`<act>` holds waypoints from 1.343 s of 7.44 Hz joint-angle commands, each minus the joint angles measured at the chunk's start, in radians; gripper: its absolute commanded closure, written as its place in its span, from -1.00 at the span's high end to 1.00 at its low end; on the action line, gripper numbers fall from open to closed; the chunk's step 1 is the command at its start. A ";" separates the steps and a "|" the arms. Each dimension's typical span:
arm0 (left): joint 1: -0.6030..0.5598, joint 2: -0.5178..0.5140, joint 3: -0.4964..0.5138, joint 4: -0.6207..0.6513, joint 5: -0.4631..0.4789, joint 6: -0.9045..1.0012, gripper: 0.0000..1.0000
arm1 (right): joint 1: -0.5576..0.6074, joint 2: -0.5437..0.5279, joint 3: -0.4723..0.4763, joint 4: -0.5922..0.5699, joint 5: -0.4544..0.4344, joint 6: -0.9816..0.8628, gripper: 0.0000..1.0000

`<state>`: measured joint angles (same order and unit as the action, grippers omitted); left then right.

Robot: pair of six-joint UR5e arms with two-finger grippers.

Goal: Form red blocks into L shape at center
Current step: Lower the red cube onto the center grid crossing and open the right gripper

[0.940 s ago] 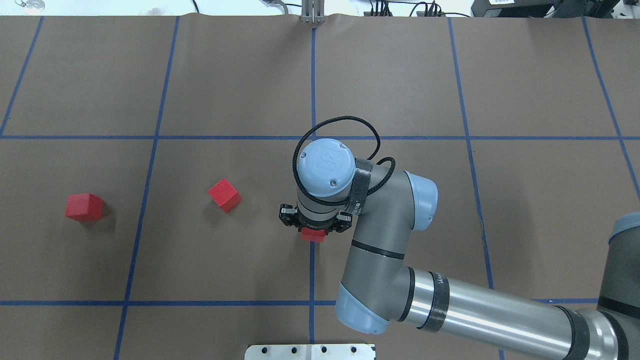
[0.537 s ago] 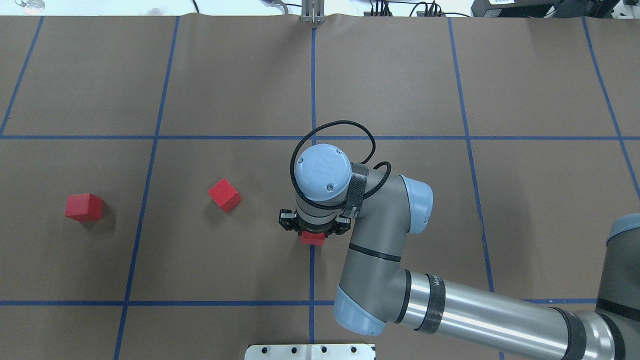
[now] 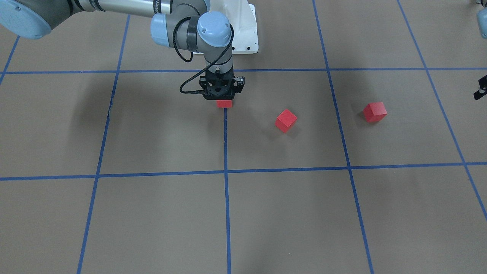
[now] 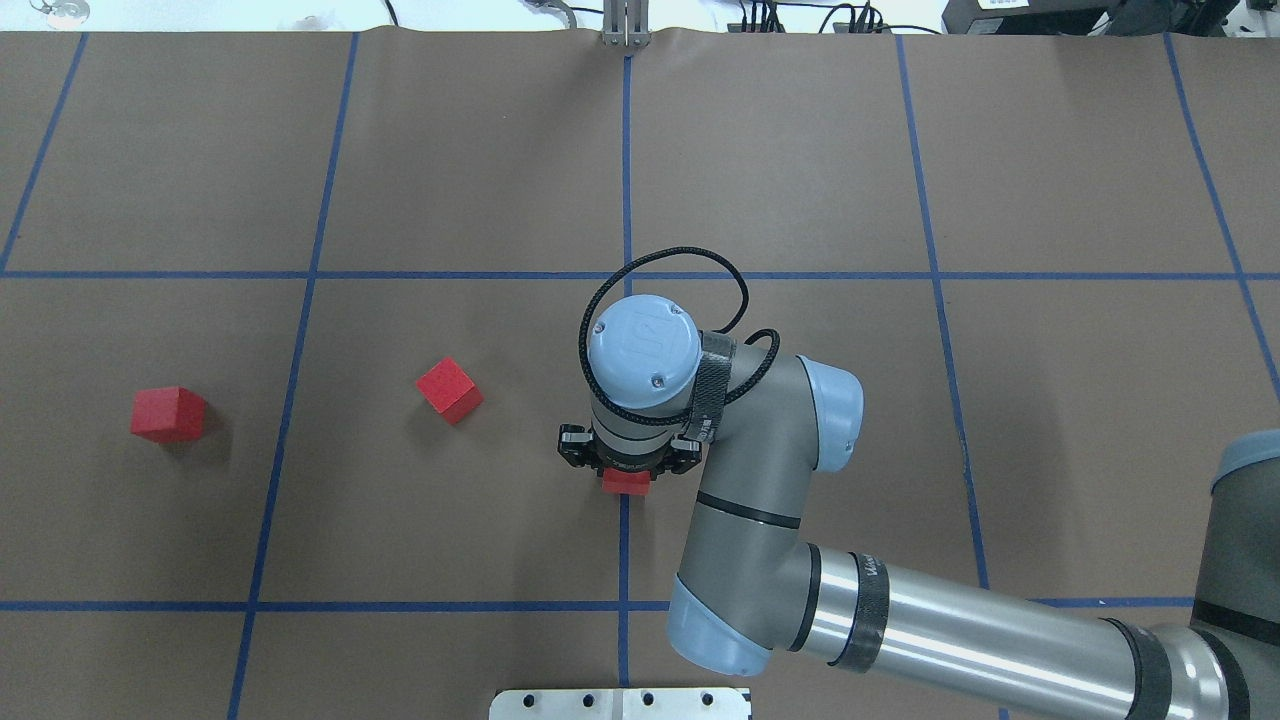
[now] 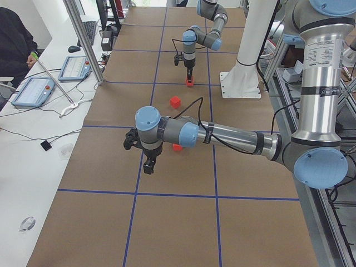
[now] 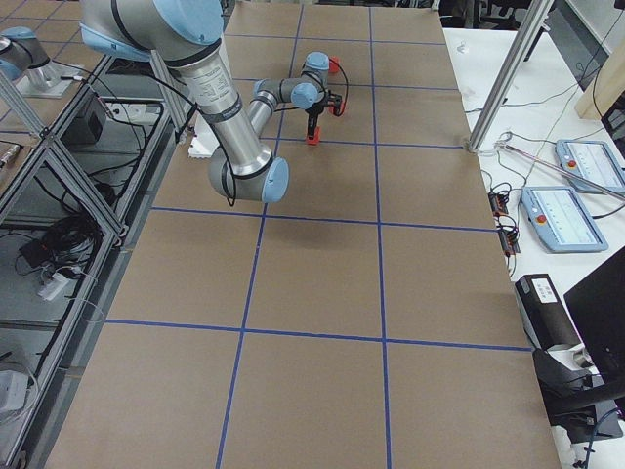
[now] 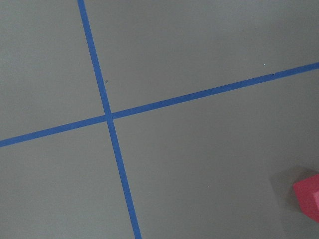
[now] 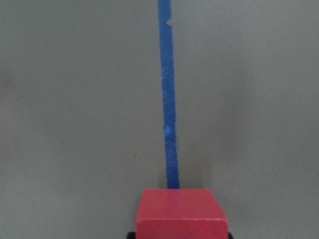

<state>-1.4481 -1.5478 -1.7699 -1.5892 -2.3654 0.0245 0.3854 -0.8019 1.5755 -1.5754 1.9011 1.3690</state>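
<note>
A flat brown matte table covering (image 4: 800,150) stretches out under me, ruled into big squares by thin blue tape (image 4: 626,150), with a white mounting plate (image 4: 620,703) at my near edge. My right gripper (image 4: 625,470) points straight down over the middle tape line, its fingers pressed against the two sides of a small matte red cube (image 4: 626,484). In my right wrist view that cube fills the bottom edge, squarely astride the blue line, with a dark finger pad just showing at each lower corner. It sits low over the center (image 3: 225,129) of the grid, towards my side of that patch, though I cannot tell whether its underside touches the covering. A second red cube (image 4: 449,390) lies on the covering to my left of the held one, near it but apart, turned at an angle to the grid lines. A third red cube (image 4: 167,414) rests farther to my left, one grid square over and well apart from both. My left gripper (image 5: 149,162) hangs above the covering out on that side, fingers downward; I cannot tell whether they are spread or together. Its wrist camera looks down on a crossing of two tape lines (image 7: 108,117), with a corner of the third cube at the lower right edge.
</note>
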 commanded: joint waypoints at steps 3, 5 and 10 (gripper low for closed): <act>0.000 0.000 0.000 0.000 0.000 0.000 1.00 | -0.011 0.007 -0.014 0.000 -0.033 -0.002 -1.00; -0.002 0.000 0.000 0.000 0.000 0.000 1.00 | -0.011 0.018 -0.022 0.000 -0.034 -0.001 -1.00; 0.000 0.000 -0.002 0.000 0.000 -0.002 1.00 | -0.011 0.017 -0.022 -0.005 -0.034 -0.001 -0.42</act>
<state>-1.4488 -1.5478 -1.7717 -1.5892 -2.3654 0.0241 0.3743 -0.7854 1.5540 -1.5786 1.8668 1.3683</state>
